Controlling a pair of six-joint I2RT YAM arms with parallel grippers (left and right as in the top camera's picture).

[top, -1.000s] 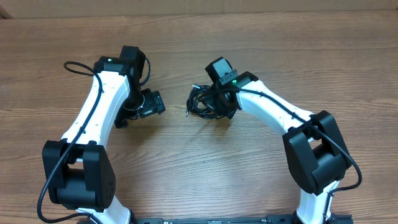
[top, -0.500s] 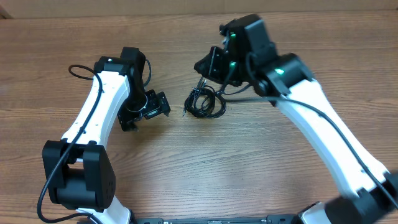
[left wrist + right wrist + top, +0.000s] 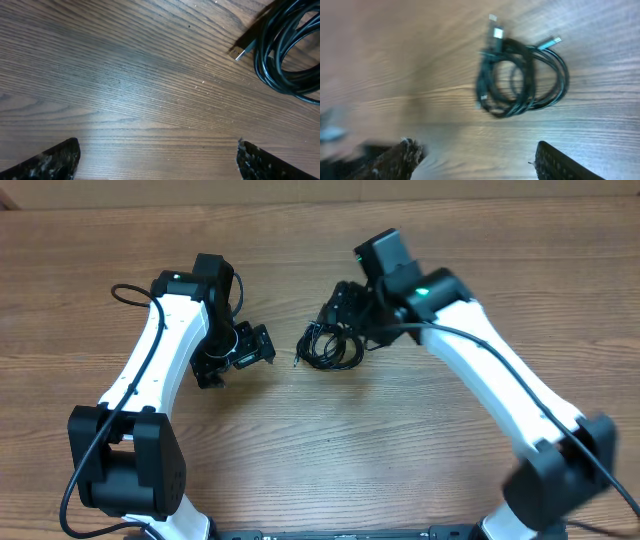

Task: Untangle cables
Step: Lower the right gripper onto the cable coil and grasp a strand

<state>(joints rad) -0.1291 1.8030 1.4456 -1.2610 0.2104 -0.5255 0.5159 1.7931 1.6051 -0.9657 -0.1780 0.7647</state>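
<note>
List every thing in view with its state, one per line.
cables: coiled in one tangled bundle, lying on the table, not gripped.
left gripper: open, empty, beside the cables.
right gripper: open, empty, clear of the cables.

1. Desk (image 3: 330, 470): one, wood-grained.
2. Robot arms: two, a left arm (image 3: 160, 365) and a right arm (image 3: 490, 370).
3. Claws: two, a left claw (image 3: 250, 347) and a right claw (image 3: 342, 310), each with two fingers.
4. Cables (image 3: 322, 356): one tangled coil; the strand count cannot be determined.
5. Plug ends (image 3: 498, 33): at least three visible on the coil.
</note>
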